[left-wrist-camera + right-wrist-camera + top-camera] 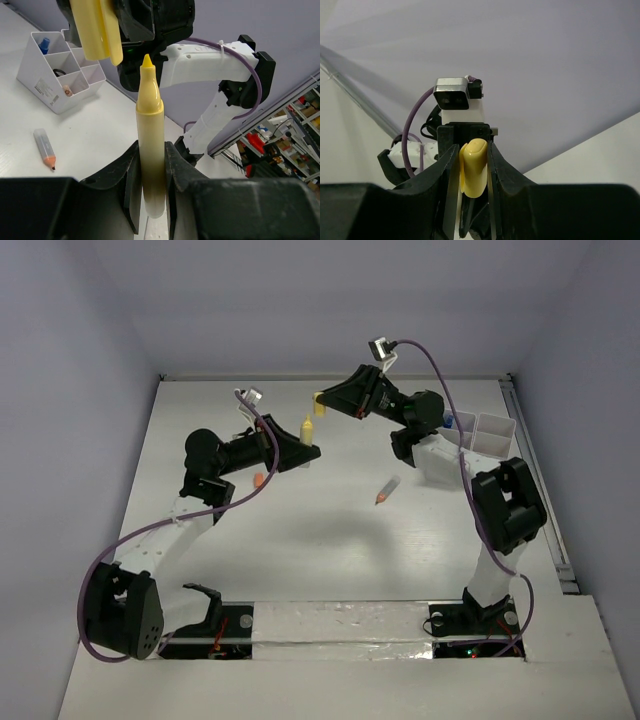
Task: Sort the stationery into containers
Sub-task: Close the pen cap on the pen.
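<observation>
My left gripper (303, 448) (151, 175) is shut on a yellow marker (308, 429) (150, 145) and holds it upright above the table with its bare tip up. My right gripper (324, 401) (472, 167) is shut on the marker's yellow cap (319, 400) (474, 167) (97, 27), just above the tip and a little to its right, not touching. The white organizer tray (472, 445) (37, 75) stands at the right. It holds a blue-capped tube (44, 45) and a few other items.
A grey marker with an orange tip (387, 490) (44, 148) lies on the table left of the tray. A small orange cap (259, 480) lies beside my left arm. Grey walls enclose the table on three sides.
</observation>
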`<state>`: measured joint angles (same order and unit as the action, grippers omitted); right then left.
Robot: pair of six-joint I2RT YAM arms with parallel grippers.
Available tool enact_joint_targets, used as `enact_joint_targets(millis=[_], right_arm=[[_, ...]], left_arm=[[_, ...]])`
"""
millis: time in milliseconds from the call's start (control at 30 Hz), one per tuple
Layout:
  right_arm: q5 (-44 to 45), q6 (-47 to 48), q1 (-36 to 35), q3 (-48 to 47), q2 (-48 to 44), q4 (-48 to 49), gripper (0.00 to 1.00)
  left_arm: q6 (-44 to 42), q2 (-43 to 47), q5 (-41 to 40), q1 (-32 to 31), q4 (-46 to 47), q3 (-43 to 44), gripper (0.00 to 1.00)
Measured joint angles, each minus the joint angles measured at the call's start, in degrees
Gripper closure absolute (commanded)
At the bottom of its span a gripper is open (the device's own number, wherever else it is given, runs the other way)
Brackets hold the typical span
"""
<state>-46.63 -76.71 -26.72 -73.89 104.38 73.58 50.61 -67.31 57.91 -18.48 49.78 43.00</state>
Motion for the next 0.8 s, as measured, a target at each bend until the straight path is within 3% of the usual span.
enact_joint_targets(millis=[800], right_arm=[[3.34,-4.37,-3.17,-2.95,1.60,0.50,0.98]], left_arm=[[2.82,-0.11,0.59,0.00,3.21,-2.14,1.00]])
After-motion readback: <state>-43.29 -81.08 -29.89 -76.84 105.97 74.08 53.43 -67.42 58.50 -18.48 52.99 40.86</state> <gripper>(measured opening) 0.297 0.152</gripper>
